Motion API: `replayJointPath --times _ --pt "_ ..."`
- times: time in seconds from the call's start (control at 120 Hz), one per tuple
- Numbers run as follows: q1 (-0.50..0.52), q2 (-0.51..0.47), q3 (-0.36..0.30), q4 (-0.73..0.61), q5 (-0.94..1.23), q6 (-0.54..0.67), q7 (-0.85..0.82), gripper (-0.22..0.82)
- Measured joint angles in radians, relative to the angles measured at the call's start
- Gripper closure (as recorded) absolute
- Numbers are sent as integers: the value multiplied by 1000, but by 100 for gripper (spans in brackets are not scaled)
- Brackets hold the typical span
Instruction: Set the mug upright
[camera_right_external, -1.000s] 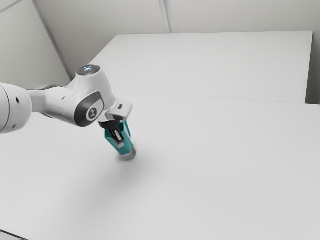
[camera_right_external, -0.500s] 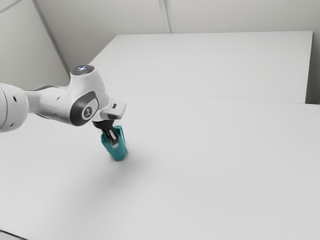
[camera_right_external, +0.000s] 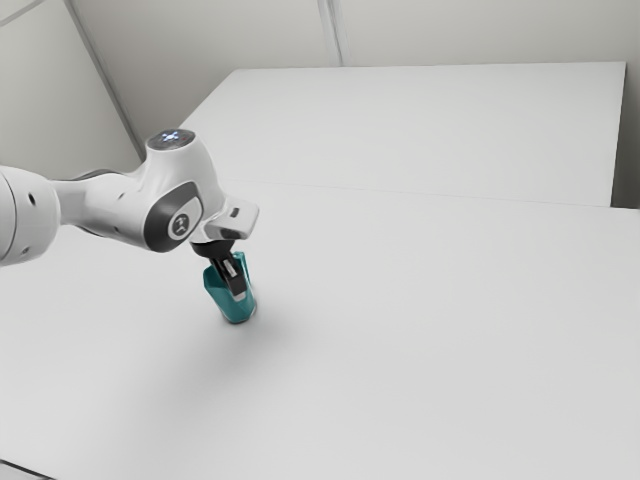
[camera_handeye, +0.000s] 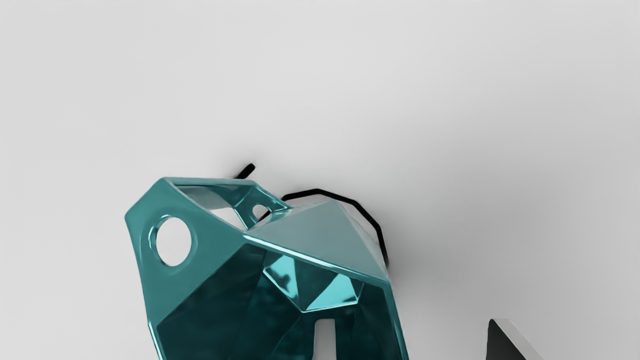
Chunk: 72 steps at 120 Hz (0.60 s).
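The teal faceted mug (camera_right_external: 229, 304) stands on the table with its mouth up and its base down, near upright; whether its base lies fully flat I cannot tell. My gripper (camera_right_external: 238, 295) reaches down at the mug's mouth. In the wrist view the mug (camera_handeye: 210, 265) shows its open mouth, dark inside and the handle side with a round hole. The gripper (camera_handeye: 411, 322) is open there: one fingertip is inside the mug, the other stands apart outside it, with the mug's wall between them. The lower part of the mug's mouth is cut off in that view.
The white tabletop (camera_right_external: 430, 340) stretches around the mug. A second white surface (camera_right_external: 420, 130) lies beyond a thin seam, with pale walls behind. A dark line crosses the exterior view's lower left corner.
The mug has gone from a stronger lean to near upright, its base shifting toward the exterior view's left. Over the last half second my hand has moved slightly right there while the mug stayed nearly still.
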Motion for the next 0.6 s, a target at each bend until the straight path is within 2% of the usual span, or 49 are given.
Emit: replayJointPath --times 0.275,0.367,0.475,0.6 --pt "6 -86 -1 0 -11 -37 1 27" --pt "-1 -99 0 45 -31 -72 -1 24" --pt "-50 -65 26 260 -41 -205 -28 19" --pt "-161 50 97 588 -35 -423 -81 11"
